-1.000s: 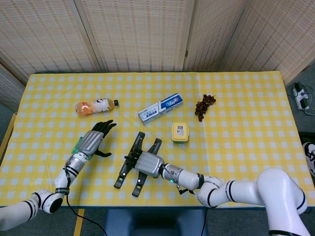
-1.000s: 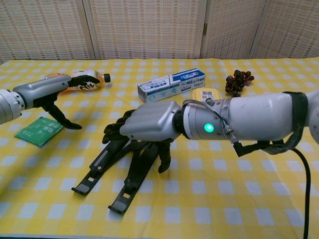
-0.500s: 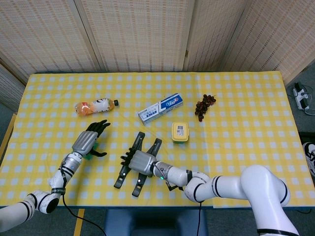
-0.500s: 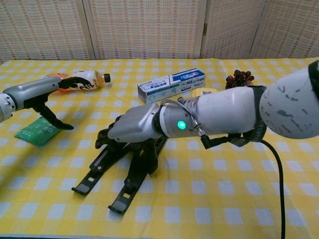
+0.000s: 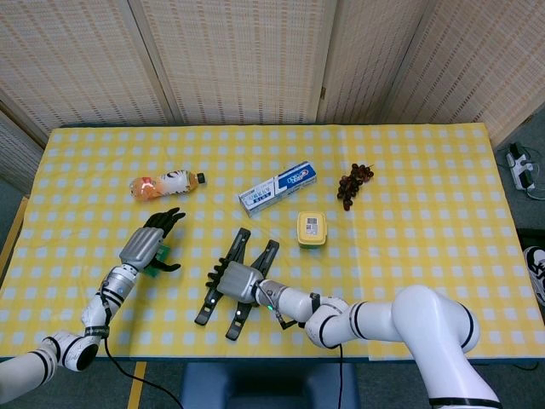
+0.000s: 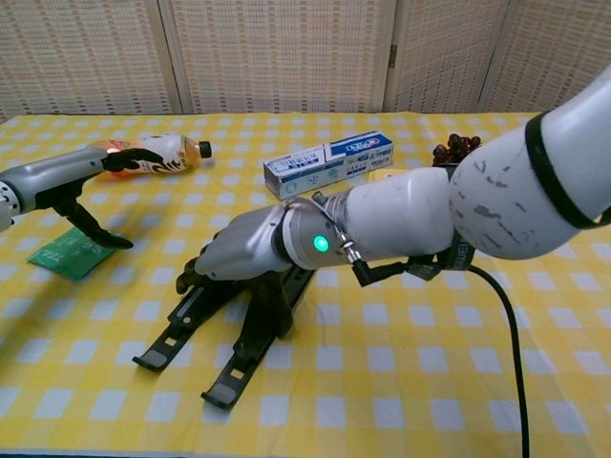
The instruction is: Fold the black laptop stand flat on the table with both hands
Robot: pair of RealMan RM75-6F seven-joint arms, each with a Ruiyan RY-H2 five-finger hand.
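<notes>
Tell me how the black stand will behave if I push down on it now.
The stand looks rigid: two thin black bars, joined under the right hand resting on them. Probably light, so it may slide on the smooth checked cloth. The left hand hovers apart, not bracing it.

Stand (image 6: 239, 329) middle under right hand (image 6: 239, 250).

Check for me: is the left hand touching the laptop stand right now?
No. In the head view the left hand hovers over a green packet, well apart from the stand, which only the right hand covers.
</notes>
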